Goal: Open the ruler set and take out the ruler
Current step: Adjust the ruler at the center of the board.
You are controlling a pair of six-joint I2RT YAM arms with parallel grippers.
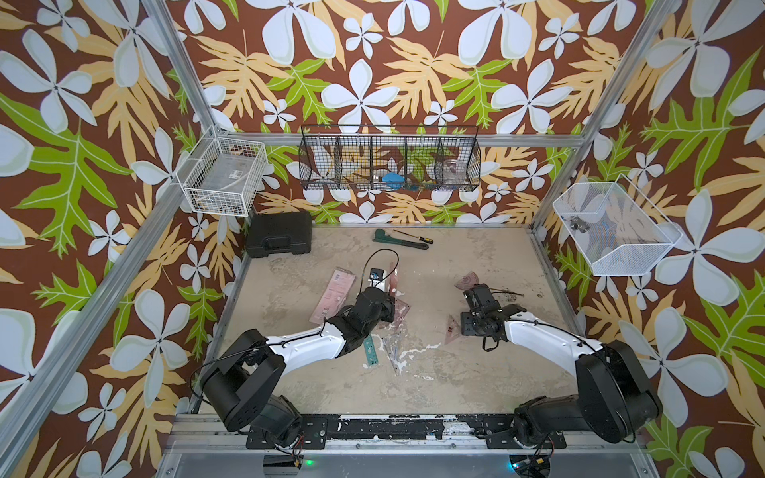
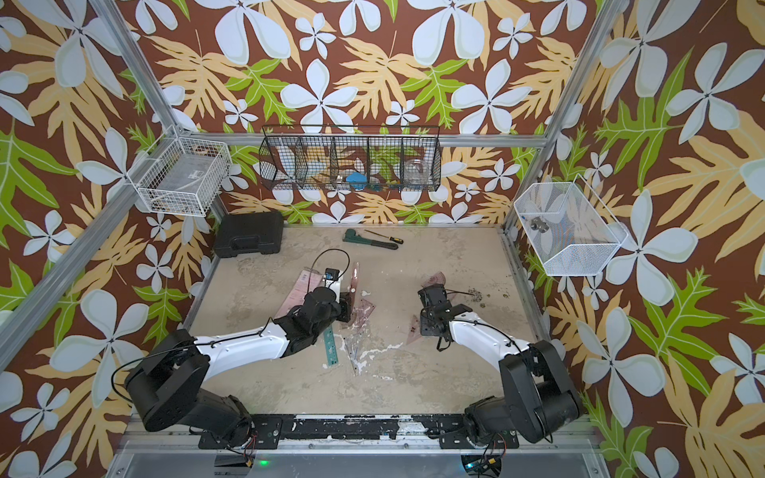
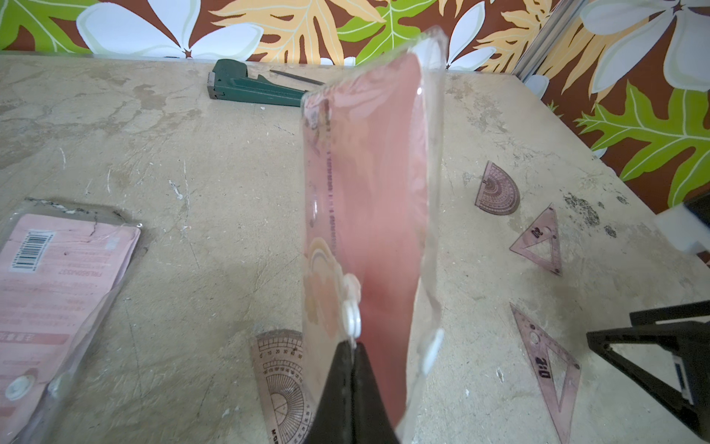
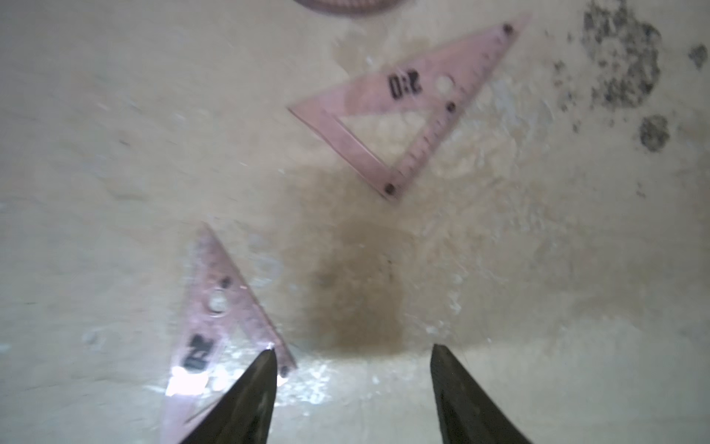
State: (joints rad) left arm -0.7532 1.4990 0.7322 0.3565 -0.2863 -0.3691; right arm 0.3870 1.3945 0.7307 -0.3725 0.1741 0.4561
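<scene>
Left jaws: together, clamped on one film wall of the ruler set (image 3: 369, 192), just beside its white snap (image 3: 351, 319).
Ruler set: clear pouch with a pink card, lifted off the desk (image 3: 192, 173) and standing on end ahead of the left wrist.
Mouth: the second snap half (image 3: 432, 353) sits apart from the first, so we judge the pouch to be open.
Ruler: a graduated strip (image 3: 329, 180) shows through the film along one edge. We take it for the ruler, inside the pouch and not yet out.
Right jaws: apart and empty, low over the desk between two pink set squares (image 4: 403, 115). One tip overlaps a square's corner in the wrist view, and we cannot tell if it touches.
Also on desk: second pouch (image 3: 57, 292) lying flat, protractor (image 3: 497, 188), green ruler (image 1: 369, 349).
Method: we would hold the left clamp on the single wall so the mouth gapes. We would bring the right jaws to the mouth narrowed enough to enter, pinch only the strip's end, and draw it out along the pouch's length.
Risk: pinching film together with the strip, which would drag the pouch from the left clamp.
</scene>
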